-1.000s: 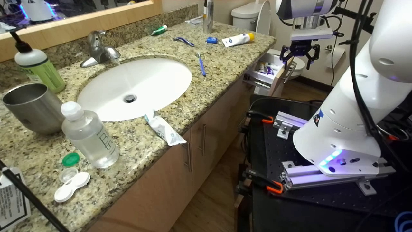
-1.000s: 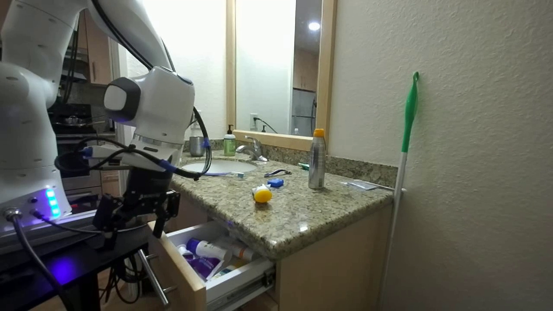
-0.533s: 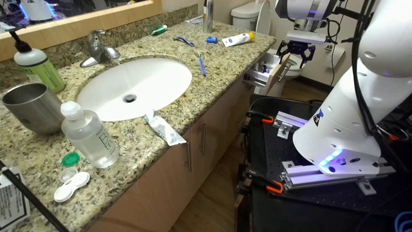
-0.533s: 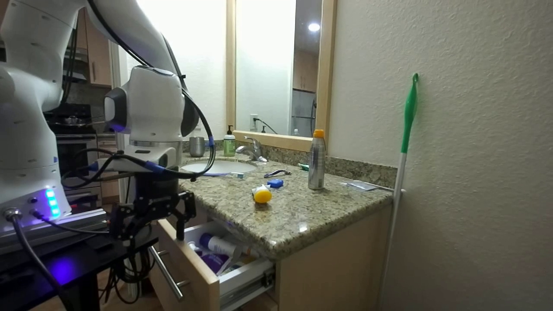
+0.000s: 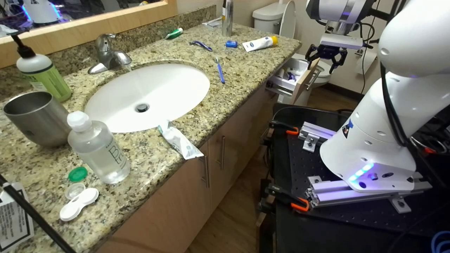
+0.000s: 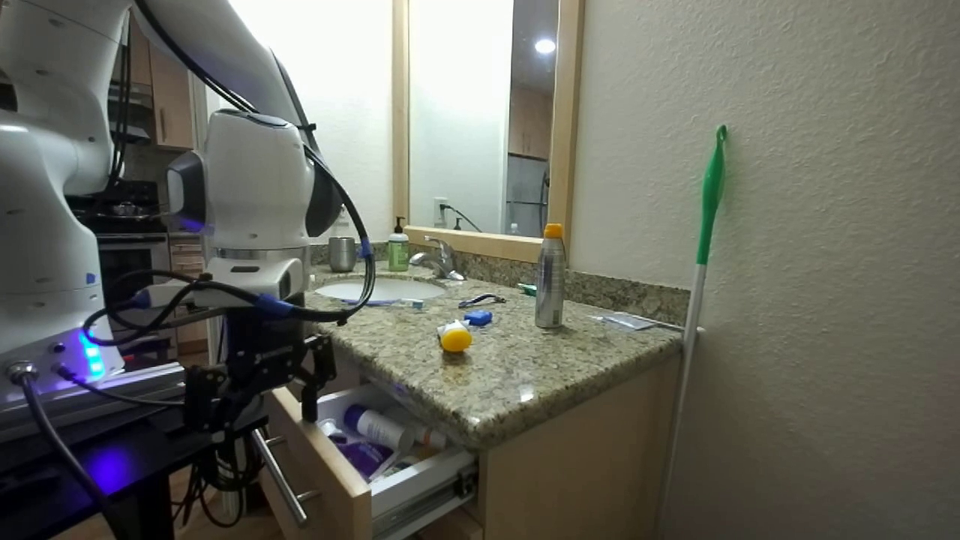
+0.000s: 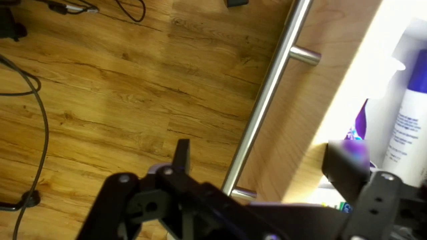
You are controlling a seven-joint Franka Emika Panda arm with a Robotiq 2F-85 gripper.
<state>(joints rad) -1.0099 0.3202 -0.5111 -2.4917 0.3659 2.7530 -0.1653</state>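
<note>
My gripper (image 7: pixel 257 151) stands open over the front of a pulled-out drawer (image 6: pixel 330 454), its jaws wide apart. One of the fingers (image 7: pixel 181 155) is on the outer side, past the bar handle (image 7: pixel 263 106). The opposite finger lies over the drawer's inner side, near the wooden front's top edge. Whether either finger touches wood or metal I cannot tell. Nothing is gripped. Inside the drawer are a white bottle with a purple cap (image 7: pixel 405 133) and a purple tube (image 6: pixel 367 456). In both exterior views the gripper hangs beside the counter's edge.
The granite counter (image 6: pixel 525 375) holds a yellow-capped tube (image 5: pixel 260 43), a blue box (image 5: pixel 231 43), a metal spray can (image 6: pixel 550 281) and a toothbrush (image 5: pixel 220 70). A sink (image 5: pixel 175 91) lies farther along. A toilet (image 5: pixel 269 15) stands behind the drawer.
The gripper has shifted toward the cabinet and turned more upright, then eased slightly back. The drawer has slid in a little, then slightly out again. Items on the counter have not moved.
</note>
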